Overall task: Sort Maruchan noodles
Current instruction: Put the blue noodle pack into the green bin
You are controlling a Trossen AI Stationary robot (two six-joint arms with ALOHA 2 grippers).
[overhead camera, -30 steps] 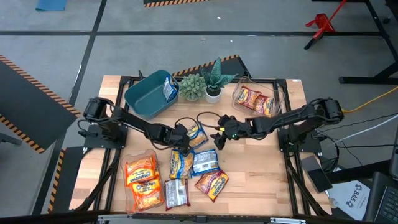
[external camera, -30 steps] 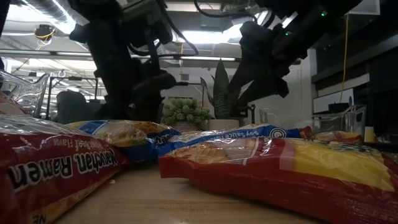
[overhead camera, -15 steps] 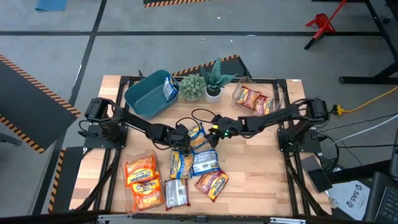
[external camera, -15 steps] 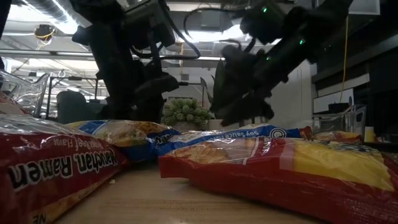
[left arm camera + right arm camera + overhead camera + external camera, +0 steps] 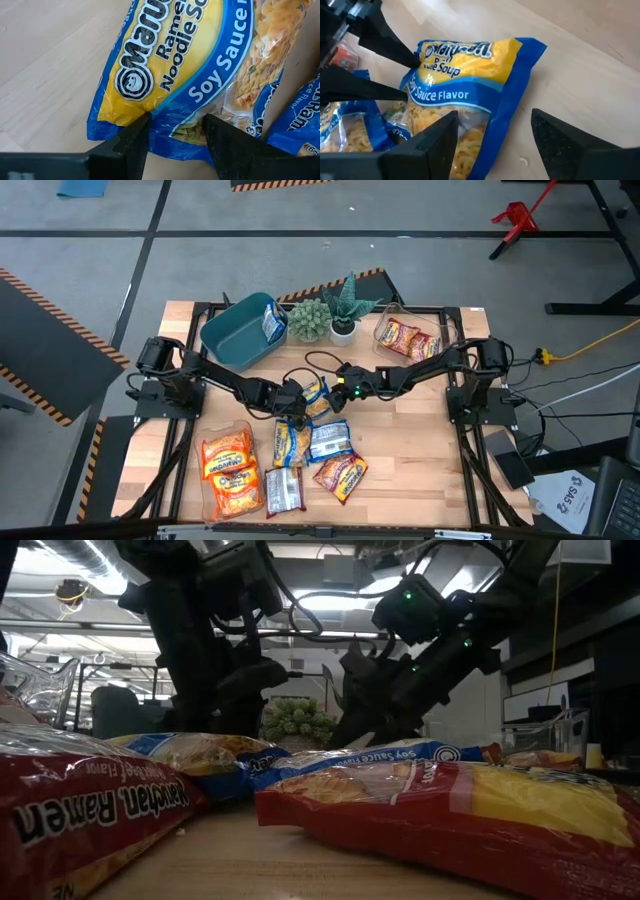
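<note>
Looking first at your left gripper (image 5: pixel 172 140), you have its fingers at one short end of the blue-and-yellow soy sauce packet (image 5: pixel 190 75), spread to either side of that edge, but you cannot tell from the pictures whether they are pinching it. From there the packet's long axis runs straight away from the left gripper, roughly toward the right arm. That packet lies flat on the table (image 5: pixel 420 450) near its middle, at the top of the loose cluster of noodles. Your right gripper (image 5: pixel 492 135) is low on the far side of the same packet, fingers spread wide and holding nothing, with the packet's other short end lying just ahead of them. So the left arm is the nearer one, and I judge the coming move depends on which end is lifted. Farther off, the teal bin (image 5: pixel 238 332) sits behind the left arm and the clear tub (image 5: pixel 447 330) of red packets behind the right
</note>
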